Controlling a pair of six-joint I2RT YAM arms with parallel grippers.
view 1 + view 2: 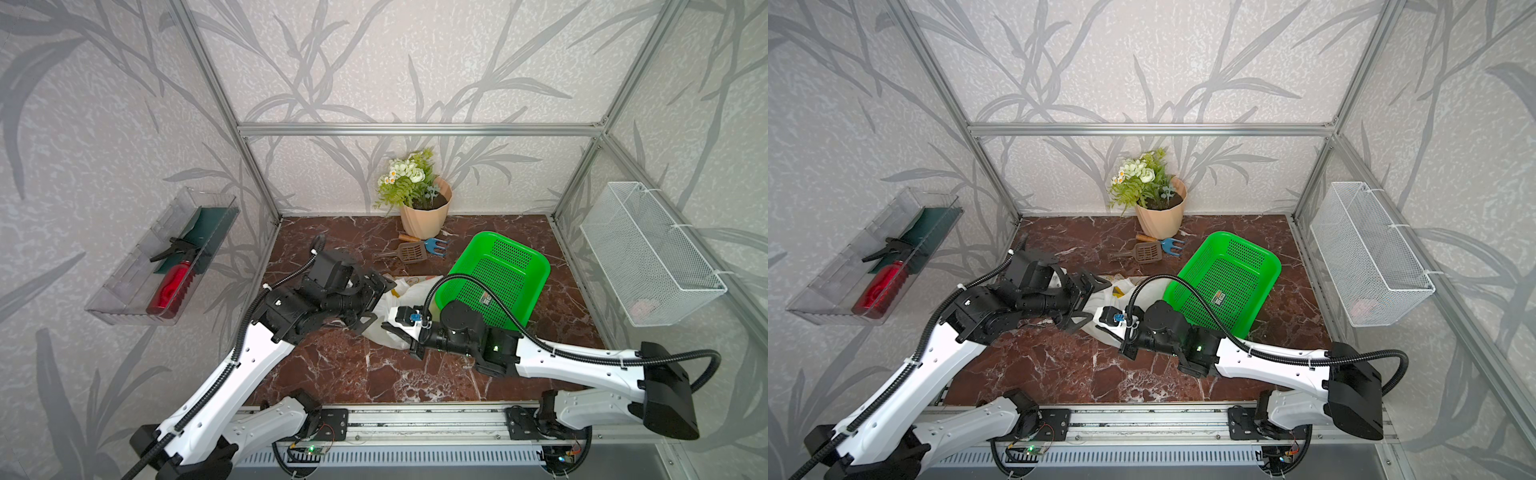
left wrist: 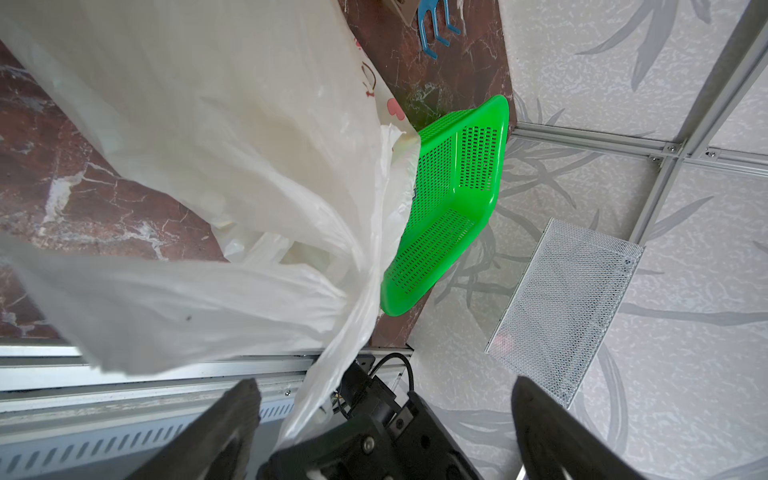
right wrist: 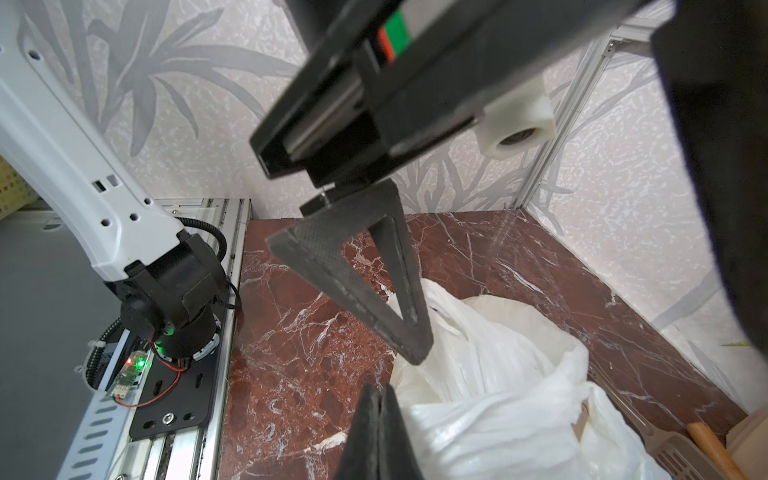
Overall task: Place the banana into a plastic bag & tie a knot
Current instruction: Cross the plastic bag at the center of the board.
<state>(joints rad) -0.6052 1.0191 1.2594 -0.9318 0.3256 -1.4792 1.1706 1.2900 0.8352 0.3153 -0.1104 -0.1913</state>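
The white plastic bag (image 1: pixel 411 291) is held up over the marble table between my two grippers, its cartoon prints showing in the left wrist view (image 2: pixel 232 145). My left gripper (image 1: pixel 376 303) hovers at the bag's left side, open wide, with nothing between its fingers (image 2: pixel 386 382). My right gripper (image 1: pixel 392 329) is shut at the bag's near edge (image 3: pixel 378 390). A taut, pleated strip of the bag (image 3: pixel 498 374) runs into its jaws. A small yellow patch (image 1: pixel 395 293) shows at the bag; I cannot tell whether it is the banana. The knot is out of view.
A green perforated basket (image 1: pixel 494 278) leans tilted just right of the bag. Behind stand a flower pot (image 1: pixel 424 212), a brown scoop (image 1: pixel 411 251) and a blue hand rake (image 1: pixel 434 245). A wire basket (image 1: pixel 648 253) hangs on the right wall, a clear tray (image 1: pixel 124 286) with a red bottle on the left.
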